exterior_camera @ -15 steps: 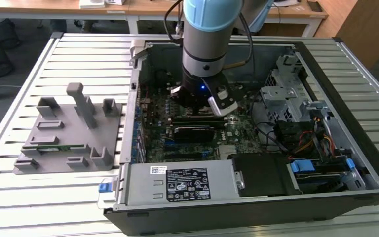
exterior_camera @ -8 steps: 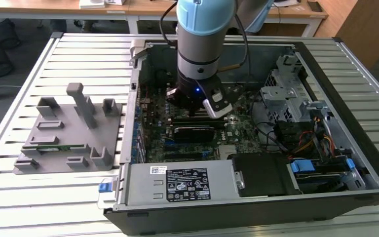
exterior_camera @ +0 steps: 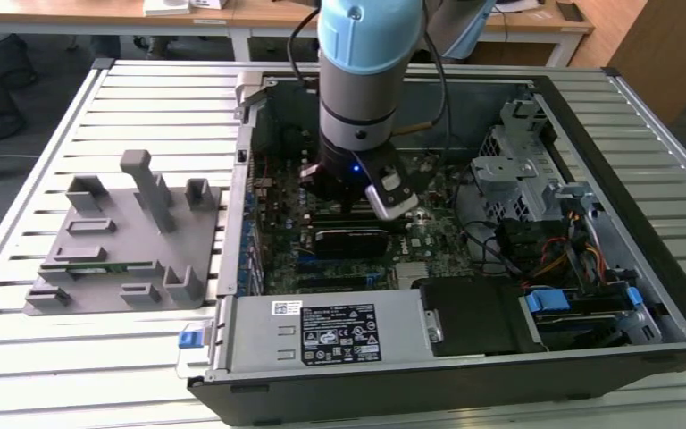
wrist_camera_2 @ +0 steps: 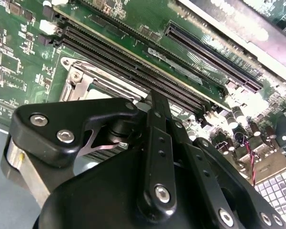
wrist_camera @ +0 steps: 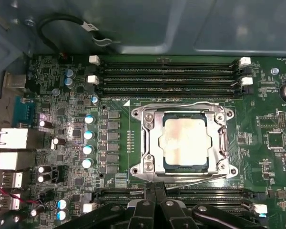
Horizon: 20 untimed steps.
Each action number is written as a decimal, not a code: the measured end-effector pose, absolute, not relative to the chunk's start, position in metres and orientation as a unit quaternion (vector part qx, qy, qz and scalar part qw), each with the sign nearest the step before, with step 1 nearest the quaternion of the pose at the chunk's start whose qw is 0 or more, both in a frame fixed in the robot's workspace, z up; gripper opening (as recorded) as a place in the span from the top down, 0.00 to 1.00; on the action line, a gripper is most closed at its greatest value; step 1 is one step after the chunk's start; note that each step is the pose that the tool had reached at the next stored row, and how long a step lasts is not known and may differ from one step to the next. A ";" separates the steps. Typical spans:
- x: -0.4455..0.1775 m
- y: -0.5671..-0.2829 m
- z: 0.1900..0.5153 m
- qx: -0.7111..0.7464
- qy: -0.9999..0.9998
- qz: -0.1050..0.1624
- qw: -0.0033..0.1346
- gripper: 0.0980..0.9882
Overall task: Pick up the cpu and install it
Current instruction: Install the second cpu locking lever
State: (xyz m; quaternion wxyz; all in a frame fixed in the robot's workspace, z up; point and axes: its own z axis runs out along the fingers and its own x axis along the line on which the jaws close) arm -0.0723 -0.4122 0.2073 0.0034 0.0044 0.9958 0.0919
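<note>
Where the open computer case (exterior_camera: 581, 268) lies flat on the slatted metal desk (exterior_camera: 33, 357), the arm (exterior_camera: 367, 80) reaches down into it over the green motherboard (wrist_camera: 62, 124).

Cpu (wrist_camera: 186, 141): pale silvery square, seated flat inside the metal socket frame (wrist_camera: 150, 143) on the motherboard, in the first wrist view. The frame surrounds it on all sides, and a thin wire lever (wrist_camera: 200, 177) runs along one edge of the frame.

Claw (wrist_camera: 156, 202): black linkage fingers (wrist_camera: 145, 217), drawn close together with nothing between them in the first wrist view; it sits just beside the socket frame, apart from the cpu. The second wrist view gives the linkage (wrist_camera_2: 157, 157) from the side, above the socket.

Memory slots (wrist_camera: 169, 74): black rows on the far side of the socket, white clips at the ends; further rows (wrist_camera: 209, 194) by the claw.

Grey fixture (exterior_camera: 122, 237): moulded holder on the desk at the exterior view's left, beside the case.

Power supply (exterior_camera: 319, 332): metal box with a label at the near edge of the case.
</note>
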 end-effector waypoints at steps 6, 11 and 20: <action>-0.074 -0.417 0.206 0.005 0.994 0.109 0.003 0.99; -0.074 -0.419 0.205 0.005 0.994 0.110 0.003 0.99; -0.077 -0.420 0.201 0.005 0.993 0.114 0.003 0.99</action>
